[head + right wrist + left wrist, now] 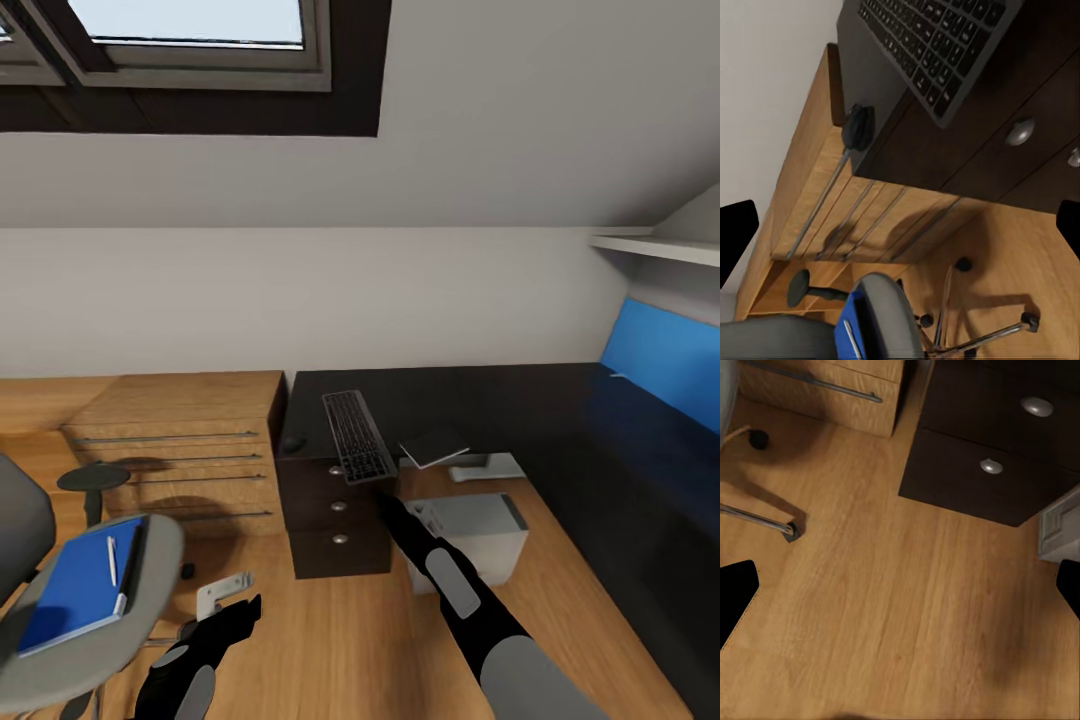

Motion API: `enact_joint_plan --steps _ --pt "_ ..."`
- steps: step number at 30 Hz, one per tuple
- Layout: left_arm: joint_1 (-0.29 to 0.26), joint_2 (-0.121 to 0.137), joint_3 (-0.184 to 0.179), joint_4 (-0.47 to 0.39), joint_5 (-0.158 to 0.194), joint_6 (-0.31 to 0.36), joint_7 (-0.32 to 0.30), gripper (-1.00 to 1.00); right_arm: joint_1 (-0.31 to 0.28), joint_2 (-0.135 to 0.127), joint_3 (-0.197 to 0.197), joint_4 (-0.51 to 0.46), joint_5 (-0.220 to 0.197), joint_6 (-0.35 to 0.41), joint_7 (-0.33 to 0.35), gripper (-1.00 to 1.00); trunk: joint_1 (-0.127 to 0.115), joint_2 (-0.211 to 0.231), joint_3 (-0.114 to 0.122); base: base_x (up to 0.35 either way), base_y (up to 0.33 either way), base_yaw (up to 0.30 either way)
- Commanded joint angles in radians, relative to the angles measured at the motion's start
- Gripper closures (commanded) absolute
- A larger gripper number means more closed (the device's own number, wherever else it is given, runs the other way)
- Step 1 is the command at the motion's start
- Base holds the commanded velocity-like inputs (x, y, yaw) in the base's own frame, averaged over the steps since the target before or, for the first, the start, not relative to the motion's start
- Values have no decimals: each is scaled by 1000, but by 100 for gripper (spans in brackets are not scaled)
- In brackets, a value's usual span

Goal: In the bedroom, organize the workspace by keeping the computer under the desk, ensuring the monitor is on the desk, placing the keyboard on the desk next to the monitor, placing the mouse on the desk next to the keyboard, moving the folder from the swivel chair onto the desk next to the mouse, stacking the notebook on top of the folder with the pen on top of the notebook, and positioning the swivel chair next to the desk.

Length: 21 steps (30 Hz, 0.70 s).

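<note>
A black keyboard [357, 435] lies on the dark desk [480, 400], its near end overhanging the front edge above the drawers. A black mouse [294, 442] sits left of it. My right gripper [384, 490] is open just below the keyboard's [937, 37] near end, and the mouse [857, 126] sits beyond it. A blue folder stack [85, 582] with a pen [112, 560] on top lies on the grey swivel chair [150, 590]. The pale computer tower [480, 535] stands on the floor by the desk. My left gripper [235, 615] hangs open over the floor.
A wooden dresser [180, 450] stands left of the desk, with the swivel chair's armrest [93, 478] before it. A flat grey slab [433, 447] leans at the desk's front edge; I cannot tell what it is. A blue panel [660, 370] runs along the right. Chair legs [757, 517] spread nearby.
</note>
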Motion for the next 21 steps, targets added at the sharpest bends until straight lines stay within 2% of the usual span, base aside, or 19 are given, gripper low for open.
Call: enact_joint_plan --steps 1,8,10,14,18,21 --pt "-1 0 -2 -1 11 2 9 -100 -1 0 0 3 -7 3 7 -100 0 -1 -1 6 259 0" --pt "-1 0 -3 -28 13 4 7 -100 0 0 -2 55 -11 5 155 -100 0 -1 -1 2 71 0" --pt "0 -1 -3 -51 14 4 7 -100 0 0 -3 60 -18 7 170 -100 0 -1 -1 0 10 0" --pt "-1 -2 -2 -76 14 4 7 -100 0 -11 -5 64 -58 14 181 -100 0 -1 -1 0 3 0" --pt "0 -4 -3 -83 14 4 8 -100 0 -18 -6 64 -91 16 180 -100 15 -29 -14 0 1 0" --pt "0 -19 -3 -86 13 4 9 -100 0 -23 -11 63 -102 1 164 -100 27 -50 -23 0 0 0"
